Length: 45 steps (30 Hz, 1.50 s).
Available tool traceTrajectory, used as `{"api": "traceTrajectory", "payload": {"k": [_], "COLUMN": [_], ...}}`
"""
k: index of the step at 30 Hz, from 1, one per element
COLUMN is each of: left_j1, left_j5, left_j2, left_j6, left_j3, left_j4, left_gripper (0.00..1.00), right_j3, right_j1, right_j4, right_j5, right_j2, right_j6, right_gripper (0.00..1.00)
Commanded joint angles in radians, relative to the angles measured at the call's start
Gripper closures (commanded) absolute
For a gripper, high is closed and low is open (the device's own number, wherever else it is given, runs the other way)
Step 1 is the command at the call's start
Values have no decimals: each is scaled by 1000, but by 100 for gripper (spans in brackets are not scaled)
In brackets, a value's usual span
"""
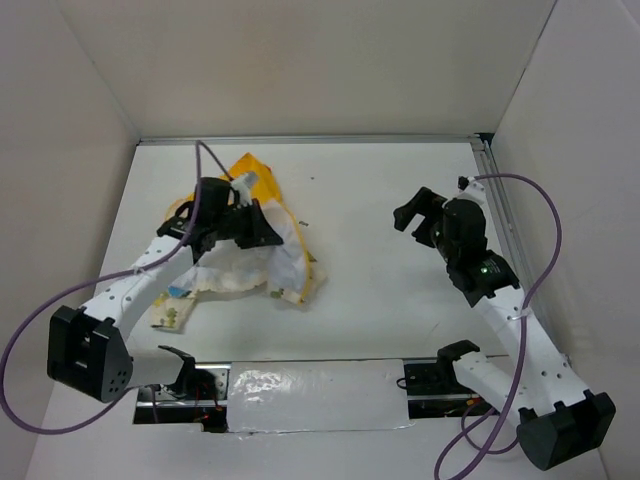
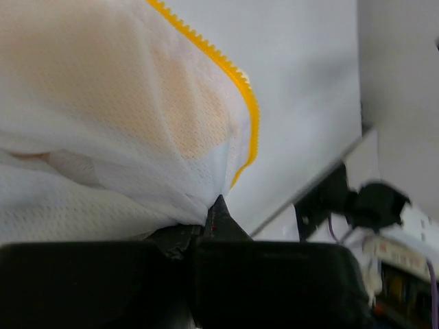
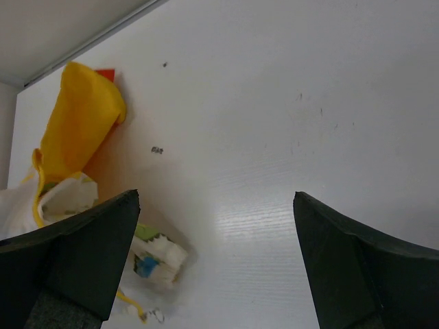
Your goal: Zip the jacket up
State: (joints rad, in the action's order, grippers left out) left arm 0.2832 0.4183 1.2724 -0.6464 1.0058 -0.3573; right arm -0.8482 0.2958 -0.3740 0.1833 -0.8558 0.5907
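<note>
On the left half of the table (image 1: 380,290), the jacket (image 1: 262,262) lies crumpled and open, its yellow hood (image 1: 252,172) pointing toward the far edge and a printed sleeve or hem trailing toward the near side. Nothing of the zipping looks done. In the left wrist view the toothed yellow zipper strip (image 2: 226,72) runs loose along one fabric edge, with no matching side meshed to it and no slider that I can make out. What does look achieved is a hold: the left gripper (image 2: 218,212) is closed on a fold of the pale mesh lining close to that strip. Lining up the two front edges and drawing the slider along them are still to do. The left arm reaches forward over the garment, gripper holding the fabric up well above the table. The right gripper (image 1: 415,212) hovers well apart on the right side with its jaws spread wide and nothing between them, only bare tabletop beneath.
</note>
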Motion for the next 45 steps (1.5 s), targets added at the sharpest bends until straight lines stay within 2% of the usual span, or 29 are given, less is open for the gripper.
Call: {"api": "traceTrajectory", "payload": {"k": [1,3,5,6,7,9,12,15,16,17,18,21,24,31,35,40,42,44,45], "left_j1": [138,255,324,339,362,370,341,266,204,167,83,-46,-110,-239,-230,-207,-202,-196,-193], "left_j5": [222,196,159,163,131,90,-1,-211,-325,-349,-349,-477,-578,-454,-426,-372,-357,-349,-349], "left_j2": [56,102,200,235,287,311,233,164,156,153,169,274,427,705,838,875,910,943,950], "left_j6": [39,42,42,51,45,45,42,11,1,17,36,27,17,175,244,297,297,292,288], "left_j3": [2,63,123,193,226,277,284,319,344,356,356,451,559,701,755,717,737,749,754], "left_j4": [87,71,-6,-44,-111,-158,-192,-271,-311,-316,-315,-360,-437,-286,-256,-152,-157,-169,-173], "left_gripper": [100,100,74,50,1,1,1,1,1,1,1,1,1,1,1,1,1,20,31], "right_j3": [29,35,28,23,17,-5,-20,-38,-57,-67,-77,-141,-224,-511,-627,-776,-813,-827,-841], "right_j1": [-7,-7,-9,-12,-12,-15,-18,-15,-12,-9,3,45,113,212,224,239,249,259,261], "right_j4": [33,32,11,3,-21,-43,-26,-8,-6,-5,12,30,47,-9,-49,-83,-92,-94,-98], "right_j5": [-39,-45,-38,-36,-38,-47,-70,-85,-88,-91,-96,-100,-84,-47,-16,-51,-60,-53,-57], "right_j2": [-6,-20,-34,-40,-45,-64,-89,-129,-167,-189,-239,-369,-513,-868,-1047,-1201,-1243,-1272,-1278], "right_j6": [18,30,38,40,37,38,37,63,72,80,89,104,101,60,64,37,32,31,32], "right_gripper": [0,0,0,0,0,0,0,0,0,0,0,0,0,0,1,3,6,13,21]}}
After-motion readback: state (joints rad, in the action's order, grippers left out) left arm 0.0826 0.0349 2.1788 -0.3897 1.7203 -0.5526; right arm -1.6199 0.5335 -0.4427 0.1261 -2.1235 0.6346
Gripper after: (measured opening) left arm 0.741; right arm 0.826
